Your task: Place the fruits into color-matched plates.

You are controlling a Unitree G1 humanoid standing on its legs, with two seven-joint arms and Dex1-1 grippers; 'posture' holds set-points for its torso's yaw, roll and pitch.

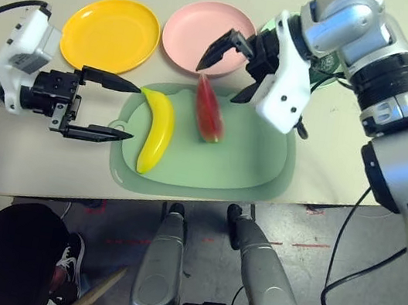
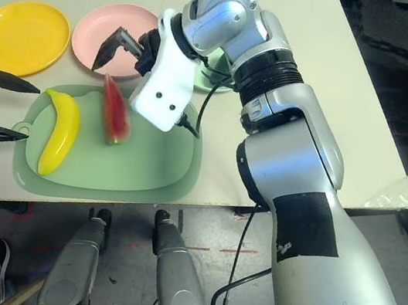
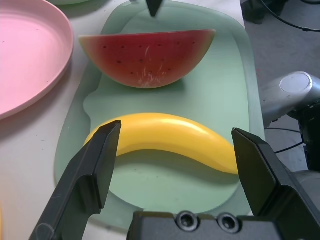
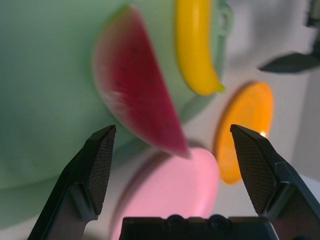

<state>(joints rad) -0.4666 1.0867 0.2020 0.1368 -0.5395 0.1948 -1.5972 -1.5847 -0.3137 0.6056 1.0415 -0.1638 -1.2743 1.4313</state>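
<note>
A yellow banana point(image 1: 157, 130) and a red watermelon wedge point(image 1: 209, 111) lie side by side on a pale green cutting mat point(image 1: 248, 168). My left gripper point(image 1: 132, 112) is open at the mat's left edge, its fingers reaching toward the banana point(image 3: 165, 137) without touching it. My right gripper point(image 1: 217, 83) is open and hovers over the far tip of the watermelon point(image 4: 135, 95). Behind the mat stand a yellow plate point(image 1: 110, 33) and a pink plate point(image 1: 208, 32), both bare. A mint green plate point(image 2: 216, 72) is mostly hidden behind my right wrist.
The table's front edge runs just below the mat. Black cables point(image 1: 341, 246) hang off the table at the right. A person's shoe point(image 1: 69, 255) is on the floor at the lower left.
</note>
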